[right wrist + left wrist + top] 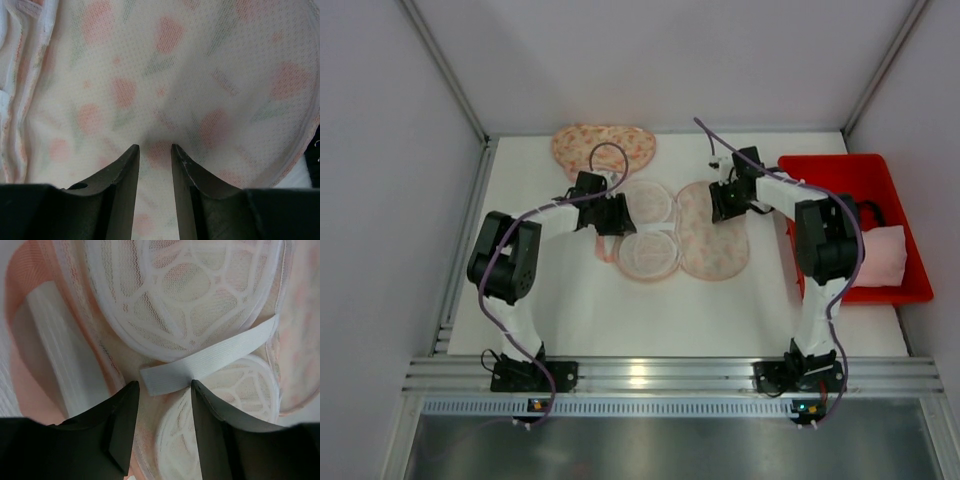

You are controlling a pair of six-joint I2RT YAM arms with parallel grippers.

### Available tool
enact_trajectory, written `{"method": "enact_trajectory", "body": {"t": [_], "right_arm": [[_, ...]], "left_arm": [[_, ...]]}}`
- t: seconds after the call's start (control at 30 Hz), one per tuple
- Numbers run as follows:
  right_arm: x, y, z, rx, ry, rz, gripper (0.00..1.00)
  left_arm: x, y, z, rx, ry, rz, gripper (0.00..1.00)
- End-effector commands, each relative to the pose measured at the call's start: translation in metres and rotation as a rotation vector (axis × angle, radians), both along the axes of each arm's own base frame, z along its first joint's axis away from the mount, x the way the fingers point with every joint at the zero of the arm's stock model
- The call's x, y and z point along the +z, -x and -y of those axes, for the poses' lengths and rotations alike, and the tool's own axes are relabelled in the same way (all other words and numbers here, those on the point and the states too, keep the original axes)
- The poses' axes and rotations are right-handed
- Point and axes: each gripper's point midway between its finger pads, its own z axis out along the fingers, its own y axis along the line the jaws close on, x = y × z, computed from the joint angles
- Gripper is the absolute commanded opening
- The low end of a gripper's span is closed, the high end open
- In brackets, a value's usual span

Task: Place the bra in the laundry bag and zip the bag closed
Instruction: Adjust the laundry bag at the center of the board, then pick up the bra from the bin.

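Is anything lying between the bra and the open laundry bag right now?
No object lies between the bra and laundry bag; only the left gripper hangs over the bag's left side, beside the bra.

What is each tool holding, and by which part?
Left tool is open, straddling the white strap, not gripping. Right tool sits on the floral fabric; a pinch cannot be told.

Bright even overhead light — soft shadows; wrist views blurred close-up.
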Motion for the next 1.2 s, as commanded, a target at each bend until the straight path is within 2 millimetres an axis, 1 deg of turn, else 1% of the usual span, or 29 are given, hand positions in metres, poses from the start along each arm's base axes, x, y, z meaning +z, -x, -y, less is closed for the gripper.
{"method": "enact_trajectory", "body": {"t": [0.0, 0.03, 0.07, 0.13, 0.17, 0.23, 0.27, 0.33, 0.37, 0.4, 0.43, 0.47, 0.5, 0.53, 0.6, 0.63, 0.67, 0.7, 0.73, 0.77, 0.8, 0.83, 0.87, 0.9, 0.97, 1.0, 1.03, 1.07, 1.17], "right_arm": [[-0.015, -0.027, 0.016, -0.048, 0.116, 0.044, 0.33], [-0.015, -0.031, 0.018, -0.059, 0.123, 0.048, 0.33], [-0.016, -0.035, 0.018, -0.064, 0.127, 0.049, 0.33], [-0.017, -0.037, 0.022, -0.075, 0.131, 0.041, 0.33], [-0.014, -0.039, 0.022, -0.077, 0.131, 0.049, 0.34], [-0.008, -0.042, 0.023, -0.076, 0.13, 0.054, 0.37], [0.008, -0.048, 0.019, -0.067, 0.105, 0.081, 0.39], [0.033, -0.054, 0.018, -0.057, 0.07, 0.113, 0.45], [0.067, -0.06, 0.015, -0.044, 0.023, 0.15, 0.48], [0.086, -0.064, 0.014, -0.033, 0.003, 0.183, 0.56], [0.117, -0.066, 0.015, -0.031, -0.021, 0.233, 0.62], [0.147, -0.07, 0.021, -0.036, -0.042, 0.273, 0.7], [0.166, -0.071, 0.027, -0.03, -0.041, 0.307, 0.84], [0.201, -0.072, 0.032, -0.029, -0.044, 0.379, 0.87], [0.223, -0.066, 0.054, -0.02, 0.018, 0.423, 0.96], [0.243, -0.062, 0.063, -0.016, 0.043, 0.471, 0.97], [0.248, -0.061, 0.081, -0.037, 0.097, 0.485, 0.98], [0.247, -0.054, 0.091, -0.006, 0.147, 0.477, 0.99], [0.253, -0.049, 0.101, -0.011, 0.174, 0.483, 0.99], [0.251, -0.046, 0.119, -0.022, 0.216, 0.473, 0.99], [0.247, -0.038, 0.128, -0.026, 0.228, 0.44, 0.99], [0.242, -0.033, 0.145, -0.052, 0.238, 0.414, 0.99], [0.238, -0.03, 0.162, -0.081, 0.248, 0.394, 0.98], [0.231, -0.026, 0.168, -0.091, 0.247, 0.363, 0.98], [0.217, -0.02, 0.187, -0.123, 0.234, 0.312, 0.97], [0.211, -0.019, 0.191, -0.133, 0.231, 0.291, 0.97], [0.197, -0.018, 0.194, -0.135, 0.231, 0.248, 0.96], [0.192, -0.019, 0.197, -0.143, 0.225, 0.232, 0.94], [0.172, -0.026, 0.196, -0.153, 0.194, 0.201, 0.9]], "left_arm": [[-0.015, -0.033, -0.007, 0.071, -0.039, 0.032, 0.52], [-0.011, -0.044, -0.004, 0.071, -0.035, 0.05, 0.51], [-0.017, -0.047, -0.004, 0.072, -0.038, 0.042, 0.51], [-0.013, -0.058, -0.003, 0.075, -0.031, 0.059, 0.51], [-0.014, -0.06, -0.002, 0.074, -0.033, 0.059, 0.51], [-0.009, -0.061, 0.001, 0.065, -0.018, 0.067, 0.54], [0.0, -0.061, 0.004, 0.05, 0.003, 0.078, 0.6], [0.015, -0.058, 0.01, 0.034, 0.039, 0.081, 0.68], [0.036, -0.055, 0.016, 0.006, 0.083, 0.105, 0.72], [0.05, -0.054, 0.019, -0.006, 0.104, 0.123, 0.74], [0.066, -0.055, 0.021, -0.016, 0.122, 0.149, 0.75], [0.092, -0.052, 0.023, -0.03, 0.142, 0.185, 0.77], [0.105, -0.051, 0.023, -0.037, 0.146, 0.203, 0.78], [0.134, -0.054, 0.023, -0.05, 0.153, 0.265, 0.79], [0.153, -0.05, 0.019, -0.059, 0.134, 0.289, 0.8], [0.173, -0.049, 0.017, -0.075, 0.128, 0.342, 0.8], [0.178, -0.047, 0.015, -0.08, 0.118, 0.353, 0.8], [0.18, -0.042, 0.011, -0.094, 0.09, 0.359, 0.81], [0.188, -0.036, 0.009, -0.108, 0.084, 0.375, 0.81], [0.189, -0.029, 0.008, -0.128, 0.08, 0.371, 0.81], [0.183, -0.021, 0.006, -0.143, 0.074, 0.363, 0.81], [0.191, -0.015, 0.004, -0.146, 0.076, 0.384, 0.82], [0.191, -0.01, 0.003, -0.15, 0.074, 0.386, 0.82], [0.184, -0.003, 0.002, -0.163, 0.072, 0.373, 0.82], [0.19, 0.005, 0.0, -0.174, 0.074, 0.393, 0.82], [0.188, 0.008, -0.001, -0.181, 0.069, 0.397, 0.81], [0.188, 0.012, -0.002, -0.191, 0.071, 0.398, 0.81], [0.188, 0.014, -0.002, -0.195, 0.073, 0.399, 0.81], [0.186, 0.02, -0.002, -0.21, 0.078, 0.397, 0.8]]}}
